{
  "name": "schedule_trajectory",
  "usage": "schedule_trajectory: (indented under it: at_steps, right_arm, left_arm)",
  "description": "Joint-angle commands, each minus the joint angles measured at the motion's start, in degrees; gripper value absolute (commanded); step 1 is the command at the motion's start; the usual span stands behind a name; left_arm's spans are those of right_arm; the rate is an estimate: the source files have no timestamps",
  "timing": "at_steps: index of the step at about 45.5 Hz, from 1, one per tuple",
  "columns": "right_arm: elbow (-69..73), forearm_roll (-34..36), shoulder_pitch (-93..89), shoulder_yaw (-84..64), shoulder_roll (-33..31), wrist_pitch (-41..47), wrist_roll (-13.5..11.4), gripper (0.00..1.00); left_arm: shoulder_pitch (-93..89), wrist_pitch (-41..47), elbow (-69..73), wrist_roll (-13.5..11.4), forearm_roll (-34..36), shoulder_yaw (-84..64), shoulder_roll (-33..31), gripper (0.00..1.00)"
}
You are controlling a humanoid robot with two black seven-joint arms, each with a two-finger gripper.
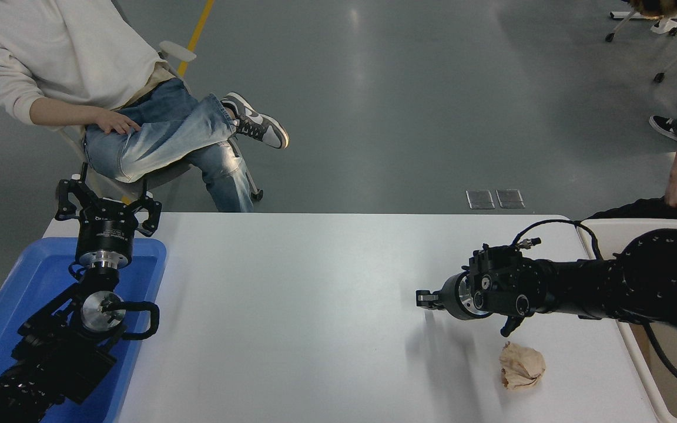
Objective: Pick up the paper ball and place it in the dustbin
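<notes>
Crumpled tan-brown paper ball (521,366) loose on white counter (315,305) near right edge, ungrasped. Right pincer (424,299) empty, closed. Cream-white plastic dustbin (609,235) past right edge. Left pincer (106,202) open, parked far-left corner. Pick, drop remain.

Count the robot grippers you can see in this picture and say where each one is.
2. The left gripper is raised over the blue tray at the table's left. The right gripper reaches in from the right, just beyond the paper ball.

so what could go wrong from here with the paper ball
The right gripper points left across the table, with the paper ball nearer the camera, under the wrist; a sweep could knock the ball away. The right arm also crosses over the dustbin, so the drop may need repositioning.
</notes>
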Motion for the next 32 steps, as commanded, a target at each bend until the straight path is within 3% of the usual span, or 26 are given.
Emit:
schedule_trajectory:
  at_steps: [1,18,24,25,26,27,28,32]
  right_arm:
    - [0.73,0.02,0.33,0.02,-0.65,-0.06,-0.04,0.00]
    - [3.28,0.37,3.84,-0.59,-1.18,0.29,-0.21,0.00]
    - [7.58,0.81,8.85,-0.59,-5.31,3.19,-0.04,0.00]
    - [8.37,0.89,9.64,-0.42,-5.66,3.19,-0.04,0.19]
    - [9.16,0.98,10.52,-0.24,-6.19,3.19,-0.12,0.49]
    - [9.78,1.07,11.31,-0.24,-6.89,3.28,-0.12,0.90]
    - [10.48,1.16,12.27,-0.24,-7.76,3.80,-0.30,1.00]
    - [13.91,1.42,16.58,-0.68,-12.42,6.43,-0.39,1.00]
  left_arm:
    - [0.08,-0.05,-0.03,0.00,0.00,-0.27,-0.09,0.99]
    - [0.08,0.03,-0.03,0.09,0.09,-0.01,0.00,0.99]
    - [0.08,0.03,-0.03,0.09,0.00,-0.01,0.00,0.99]
    - [0.08,0.03,0.06,0.09,0.00,-0.01,0.00,0.99]
    - [-0.01,0.03,0.06,0.09,0.00,-0.09,0.00,0.99]
    - [0.08,0.03,0.06,0.09,0.00,-0.01,0.00,0.99]
    - [0.08,0.03,-0.03,0.09,0.00,-0.01,0.00,0.99]
    - [0.08,0.03,-0.03,0.09,0.00,-0.01,0.00,0.99]
